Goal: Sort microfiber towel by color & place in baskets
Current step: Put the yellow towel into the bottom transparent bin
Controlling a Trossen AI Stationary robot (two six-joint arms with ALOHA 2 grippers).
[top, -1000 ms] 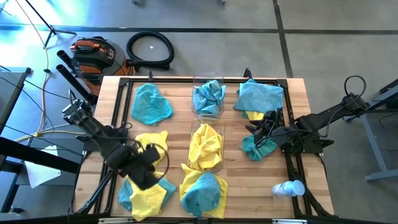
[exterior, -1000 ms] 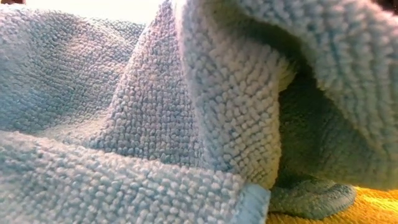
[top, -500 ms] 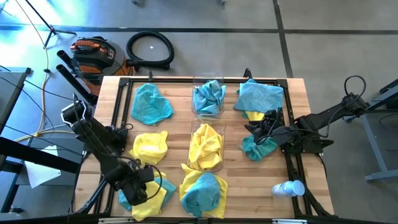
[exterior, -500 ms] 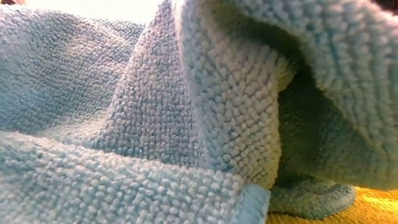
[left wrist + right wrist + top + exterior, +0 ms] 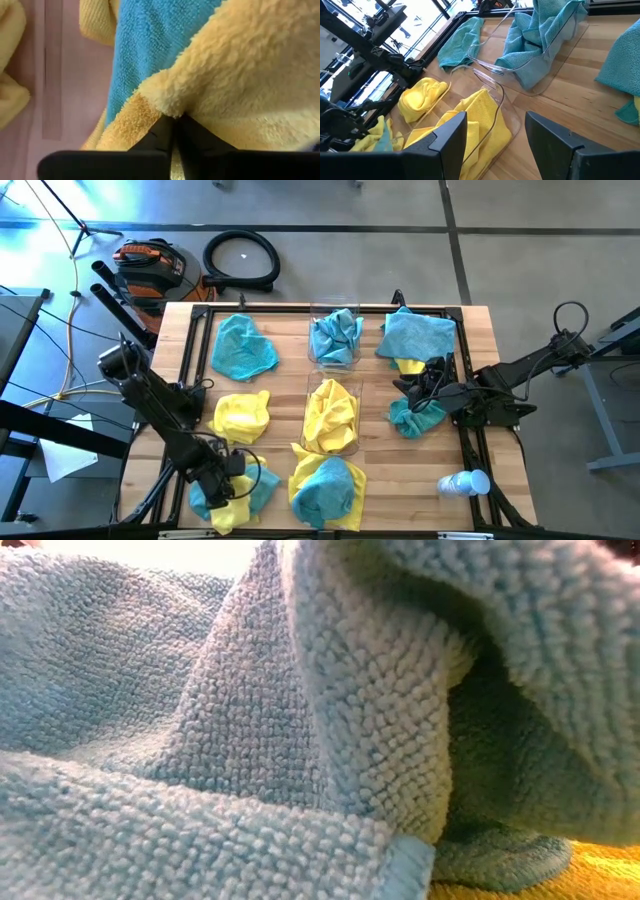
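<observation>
High view. The left gripper (image 5: 226,485) sat low at seven o'clock on the table, over a heap of one yellow towel (image 5: 232,510) and one teal towel (image 5: 203,499). The right gripper (image 5: 418,395) waited at three o'clock above a crumpled teal cloth (image 5: 412,418). Two baskets stood mid-table: the teal basket (image 5: 335,337) at twelve o'clock, the yellow basket (image 5: 331,415) at centre, each already holding its colour. Against a second earlier, the left gripper had travelled from beside the loose yellow cloth (image 5: 241,416) toward six o'clock onto the heap, and its fingers had come together.

Low view. Teal fabric filled the lens; nothing had changed.

Left wrist view. Fingers (image 5: 165,132) were pinched shut on a fold of yellow pile, teal lying just beside. Judgement: lift straight and slowly so only yellow rises; if teal clings, shake or regrip.

Right wrist view. Fingers (image 5: 447,137) stood wide apart, holding nothing.
</observation>
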